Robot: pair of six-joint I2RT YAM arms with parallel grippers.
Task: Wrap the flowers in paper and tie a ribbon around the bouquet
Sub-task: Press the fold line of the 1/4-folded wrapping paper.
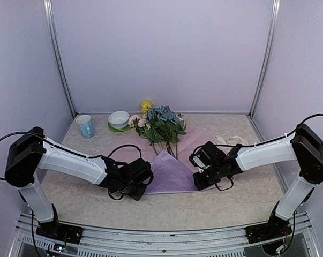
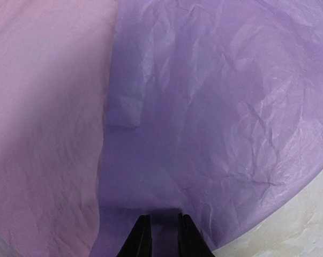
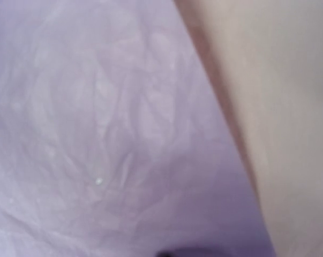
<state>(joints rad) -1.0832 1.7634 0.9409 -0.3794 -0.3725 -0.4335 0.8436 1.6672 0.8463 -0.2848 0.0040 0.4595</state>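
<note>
The flowers [image 1: 161, 124] lie at the back middle, heads away from me, stems running down onto the paper [image 1: 172, 171]. A darker lilac flap of it is folded over the stem ends. My left gripper [image 1: 143, 179] sits at the flap's near left corner. In the left wrist view its fingertips [image 2: 141, 230] stand a narrow gap apart over the paper [image 2: 204, 107], which shows between them. My right gripper [image 1: 197, 163] is at the flap's right edge, shut on the paper. Blurred paper [image 3: 107, 134] fills the right wrist view and hides the fingers. The ribbon [image 1: 229, 141] lies bunched behind the right arm.
A blue cup [image 1: 85, 126] and a white bowl on a green saucer [image 1: 119, 119] stand at the back left. Walls and metal posts close in the table on three sides. Both forearms reach inward low over the beige tabletop [image 1: 215, 209].
</note>
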